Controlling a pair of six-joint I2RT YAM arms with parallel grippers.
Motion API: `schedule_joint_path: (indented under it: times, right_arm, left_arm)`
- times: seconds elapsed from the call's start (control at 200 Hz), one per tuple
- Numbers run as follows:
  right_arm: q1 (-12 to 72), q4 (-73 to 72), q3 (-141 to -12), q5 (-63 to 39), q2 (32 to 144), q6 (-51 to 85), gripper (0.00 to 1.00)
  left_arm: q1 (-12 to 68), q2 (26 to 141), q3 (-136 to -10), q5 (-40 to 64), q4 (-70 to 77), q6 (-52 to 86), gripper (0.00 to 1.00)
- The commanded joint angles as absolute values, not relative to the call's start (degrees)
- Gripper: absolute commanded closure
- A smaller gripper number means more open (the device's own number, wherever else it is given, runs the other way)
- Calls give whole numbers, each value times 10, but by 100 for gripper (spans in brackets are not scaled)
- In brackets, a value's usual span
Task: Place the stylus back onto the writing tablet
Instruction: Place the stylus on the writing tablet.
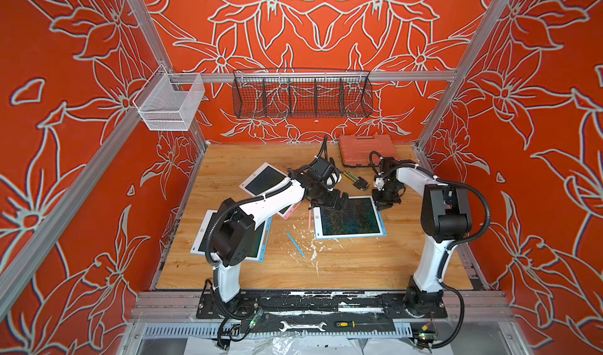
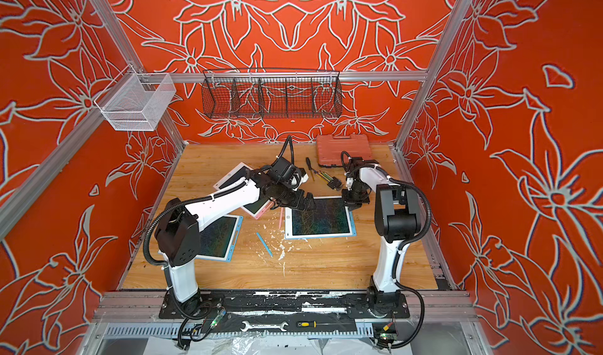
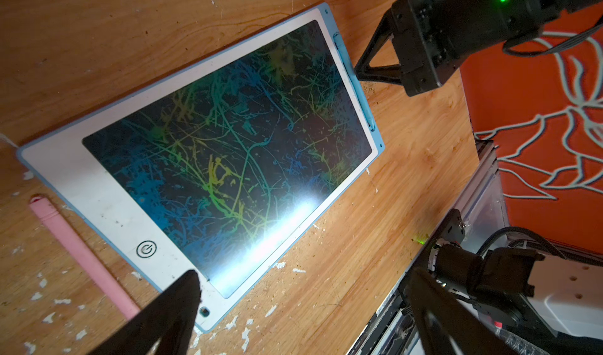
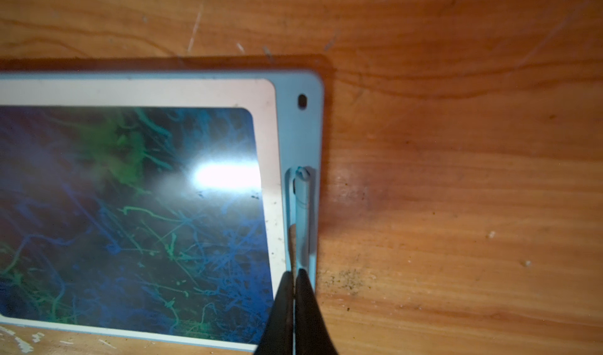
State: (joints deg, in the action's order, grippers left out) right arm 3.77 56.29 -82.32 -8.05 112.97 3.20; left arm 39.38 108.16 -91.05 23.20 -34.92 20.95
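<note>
The stylus [image 4: 301, 213] is seen lying in the side slot of the tablet [image 4: 295, 135], along its blue edge. The right gripper [image 4: 295, 280] is set down on the stylus at that slot, its jaws pressed together with nothing between them. The left gripper [image 3: 303, 291] is held above the tablet's opposite end, near the power button [image 3: 146, 249], with jaws spread wide and empty. A pink pen [image 3: 81, 255] is seen on the table [image 3: 408, 180] just beside the tablet.
</note>
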Motion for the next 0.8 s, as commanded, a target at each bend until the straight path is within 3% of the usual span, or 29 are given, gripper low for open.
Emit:
schedule_joint_path:
  times: [0.0,0.41,0.791]
  right_arm:
    - [41,573,-818,-89,1130,26,95]
    - [43,576,-822,-84,1140,26,98]
    - [43,580,-826,-66,1146,31,89]
  left_arm:
    - [392,1058,-906,234,-345,213,3]
    - [392,1060,-910,236,-346,212,3]
    - [391,1064,-916,236,-350,210,3]
